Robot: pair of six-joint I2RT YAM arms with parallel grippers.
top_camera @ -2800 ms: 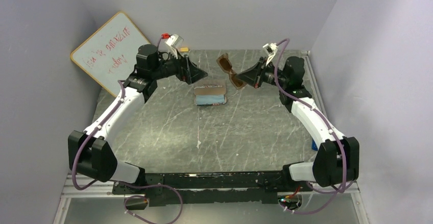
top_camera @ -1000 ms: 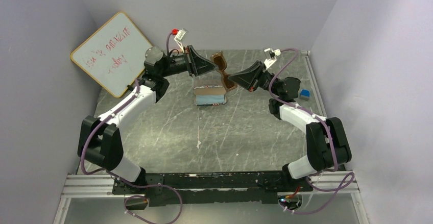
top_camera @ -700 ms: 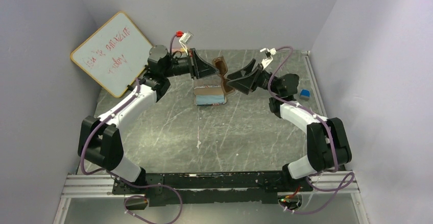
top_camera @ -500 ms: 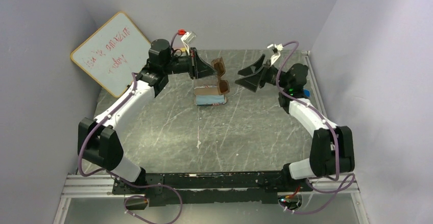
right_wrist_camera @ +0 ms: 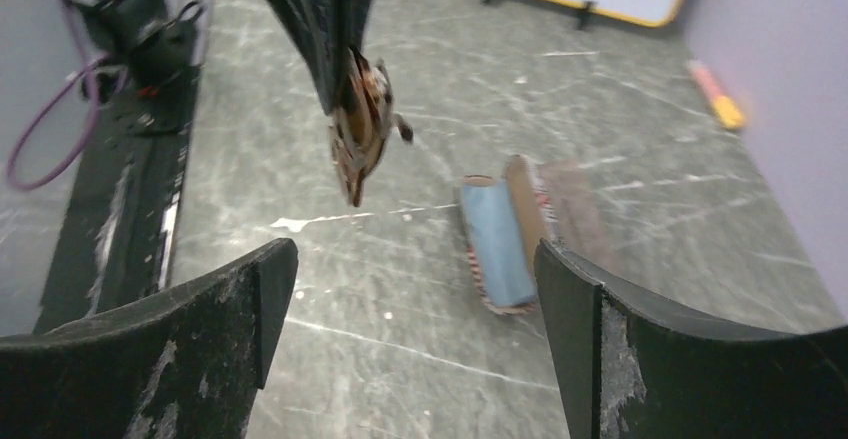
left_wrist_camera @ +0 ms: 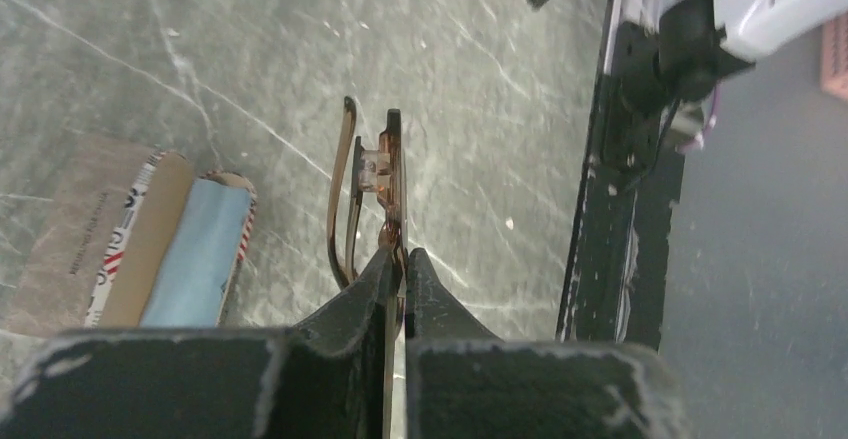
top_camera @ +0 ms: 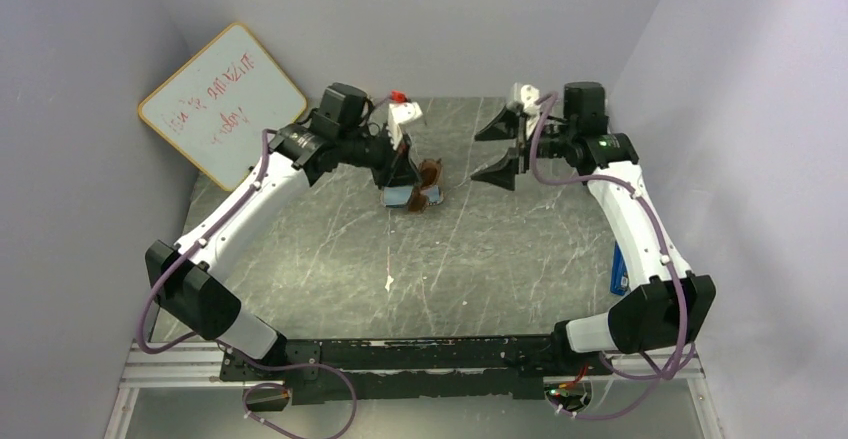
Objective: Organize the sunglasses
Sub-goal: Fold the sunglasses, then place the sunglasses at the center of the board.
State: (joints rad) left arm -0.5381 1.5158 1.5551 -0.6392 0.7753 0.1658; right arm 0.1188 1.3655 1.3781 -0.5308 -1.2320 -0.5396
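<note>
The brown sunglasses (top_camera: 430, 177) hang folded from my left gripper (top_camera: 406, 185), which points mostly level, tilted somewhat down, and is shut on them in front of the open case (top_camera: 392, 197) in the top view. In the left wrist view the sunglasses (left_wrist_camera: 386, 164) show edge-on, pinched between the fingertips (left_wrist_camera: 372, 277), above the table and beside the blue-lined case (left_wrist_camera: 170, 244). My right gripper (top_camera: 497, 151) stands open and empty to the right, apart from the glasses. Its wrist view shows the sunglasses (right_wrist_camera: 360, 124) dangling from the left fingers (right_wrist_camera: 320, 19), with the case (right_wrist_camera: 505, 229) beyond.
A whiteboard (top_camera: 220, 99) leans at the back left. A marker (right_wrist_camera: 715, 94) lies by the back wall. A small blue object (top_camera: 617, 269) sits at the table's right edge beside the right arm. The black base rail (top_camera: 400, 354) runs along the near edge.
My right gripper opened, let go of the brown sunglasses and drew back to the right. My left gripper took them, swung round toward the front and moved them across the case in the top view, still held high.
</note>
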